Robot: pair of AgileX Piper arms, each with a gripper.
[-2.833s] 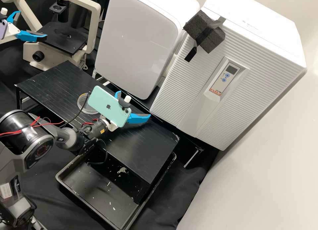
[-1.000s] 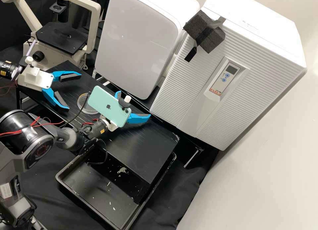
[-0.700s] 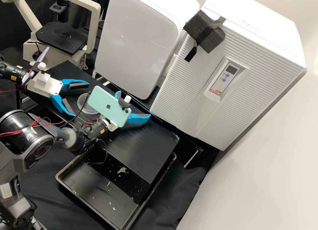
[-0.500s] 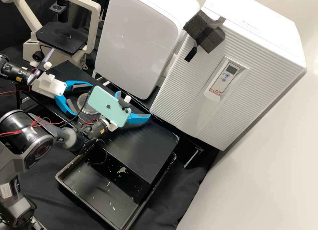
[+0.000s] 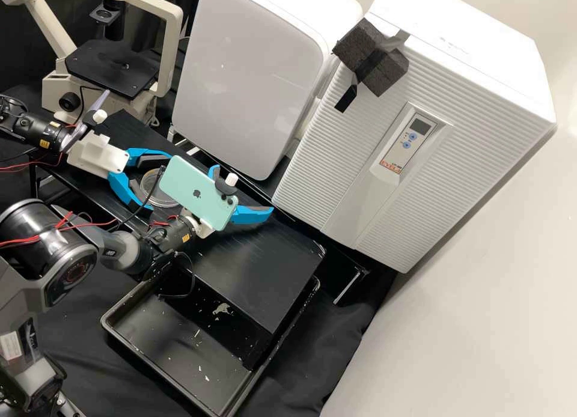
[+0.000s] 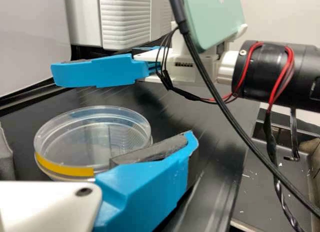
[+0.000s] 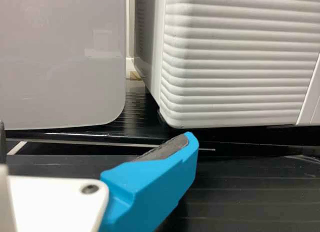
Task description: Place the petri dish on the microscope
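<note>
Left end effector advanced from microscope side to petri dish; fingers wide, now straddling it. Dish still flat on tabletop, no grip yet. Right end effector unmoved, spread wide. Likely next: centre, close, lift.

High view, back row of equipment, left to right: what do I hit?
Microscope → white unit with a smooth grey front → white unit with a ribbed front and a small control panel.
</note>
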